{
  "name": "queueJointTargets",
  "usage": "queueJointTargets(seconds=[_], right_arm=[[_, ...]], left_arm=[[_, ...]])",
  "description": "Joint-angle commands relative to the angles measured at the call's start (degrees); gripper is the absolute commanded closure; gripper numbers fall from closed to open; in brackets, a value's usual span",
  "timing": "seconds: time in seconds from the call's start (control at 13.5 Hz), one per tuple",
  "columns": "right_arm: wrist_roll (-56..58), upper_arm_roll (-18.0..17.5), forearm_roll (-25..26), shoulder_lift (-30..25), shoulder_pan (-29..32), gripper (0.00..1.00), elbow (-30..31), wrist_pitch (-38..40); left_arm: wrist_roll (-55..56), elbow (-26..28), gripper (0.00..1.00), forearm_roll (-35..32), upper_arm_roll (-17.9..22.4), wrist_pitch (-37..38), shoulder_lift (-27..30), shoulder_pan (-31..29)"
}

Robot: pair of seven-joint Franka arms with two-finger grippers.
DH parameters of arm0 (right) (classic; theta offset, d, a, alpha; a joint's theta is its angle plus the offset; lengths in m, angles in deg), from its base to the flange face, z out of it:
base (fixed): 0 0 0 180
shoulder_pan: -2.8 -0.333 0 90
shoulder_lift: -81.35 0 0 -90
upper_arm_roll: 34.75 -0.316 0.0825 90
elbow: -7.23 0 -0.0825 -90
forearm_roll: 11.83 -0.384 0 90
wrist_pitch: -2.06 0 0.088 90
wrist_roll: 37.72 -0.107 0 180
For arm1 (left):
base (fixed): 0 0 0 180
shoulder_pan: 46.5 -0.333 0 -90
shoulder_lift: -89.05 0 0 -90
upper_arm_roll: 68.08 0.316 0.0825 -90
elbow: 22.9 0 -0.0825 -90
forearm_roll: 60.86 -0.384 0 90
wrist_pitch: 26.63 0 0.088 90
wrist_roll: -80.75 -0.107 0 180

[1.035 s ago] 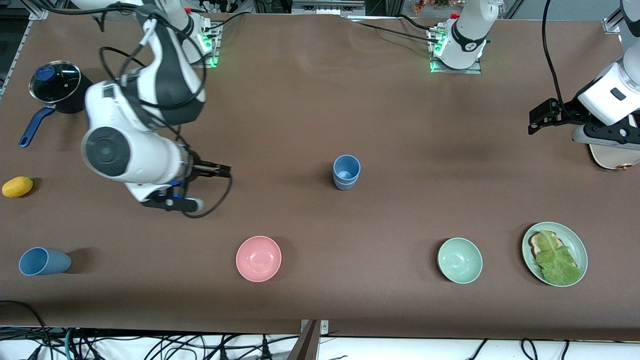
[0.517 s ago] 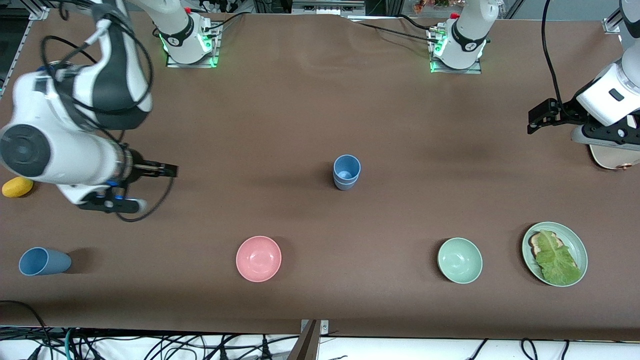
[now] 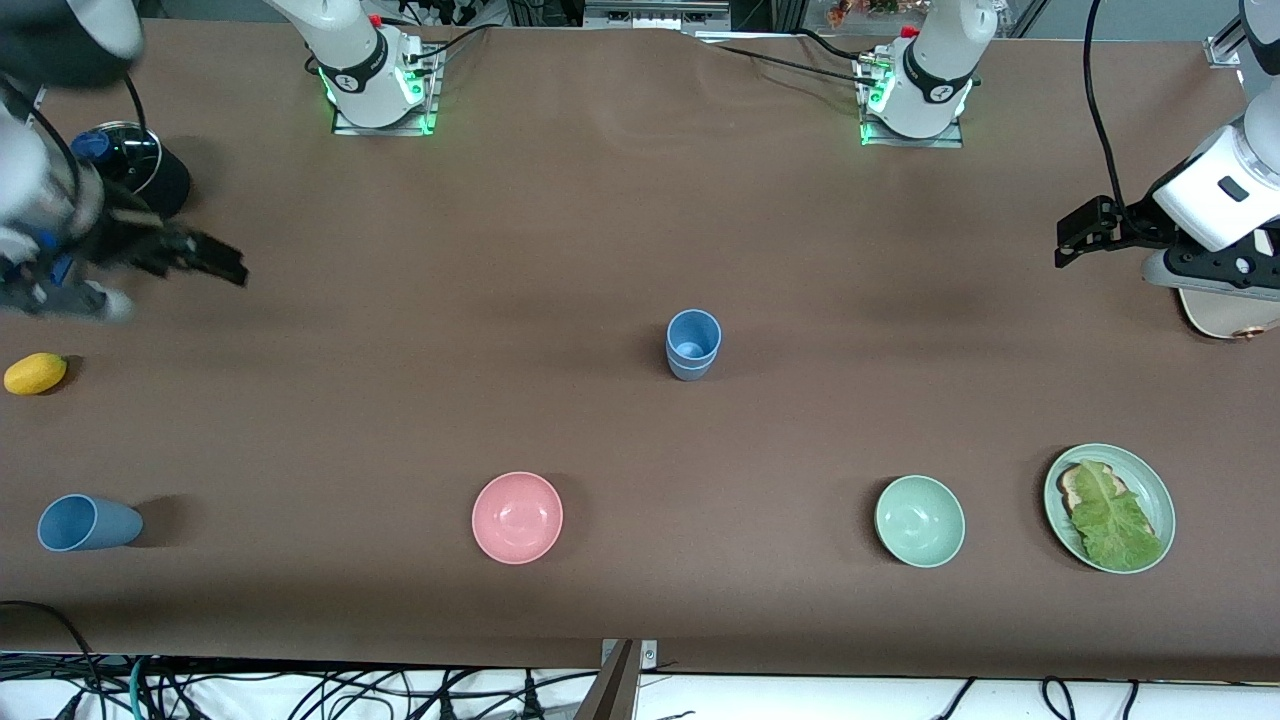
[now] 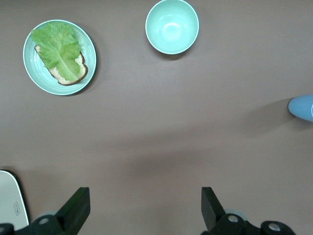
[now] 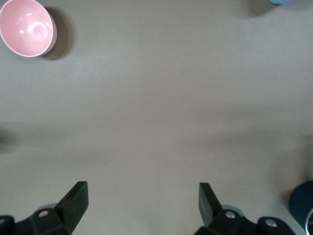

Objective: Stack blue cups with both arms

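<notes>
Two blue cups (image 3: 692,345) stand upright at the middle of the table, one nested in the other; their edge shows in the left wrist view as blue cups (image 4: 303,106). A third blue cup (image 3: 88,523) lies on its side near the front edge at the right arm's end, and it just shows in the right wrist view as the blue cup (image 5: 282,1). My right gripper (image 3: 225,266) hangs open and empty over bare table beside the pot, seen up close as the right gripper (image 5: 142,203). My left gripper (image 3: 1068,238) waits open and empty at the left arm's end, its own view showing the left gripper (image 4: 144,208).
A pink bowl (image 3: 517,517), a green bowl (image 3: 919,520) and a green plate (image 3: 1152,490) with bread and lettuce line the front. A lidded black pot (image 3: 120,170) and a yellow fruit (image 3: 35,373) sit at the right arm's end. A pale board (image 3: 1225,320) lies under the left arm.
The right arm has swung away from the middle of the table toward its own end, ending beside the pot. The left arm and all the cups have stayed put.
</notes>
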Motion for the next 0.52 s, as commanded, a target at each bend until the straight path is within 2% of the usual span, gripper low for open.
queueJointTargets(seconds=[0.0,0.44], right_arm=[[3.00,-4.08,0.81,-6.72,5.58,0.00,6.48,0.95],[8.55,-3.73,1.25,-6.55,7.44,0.00,4.37,0.98]], left_arm=[[-0.90,-1.62,0.00,1.47,-0.22,0.98,-0.56,-0.25],[-0.73,-1.71,0.00,1.56,-0.22,1.07,-0.82,-0.07]])
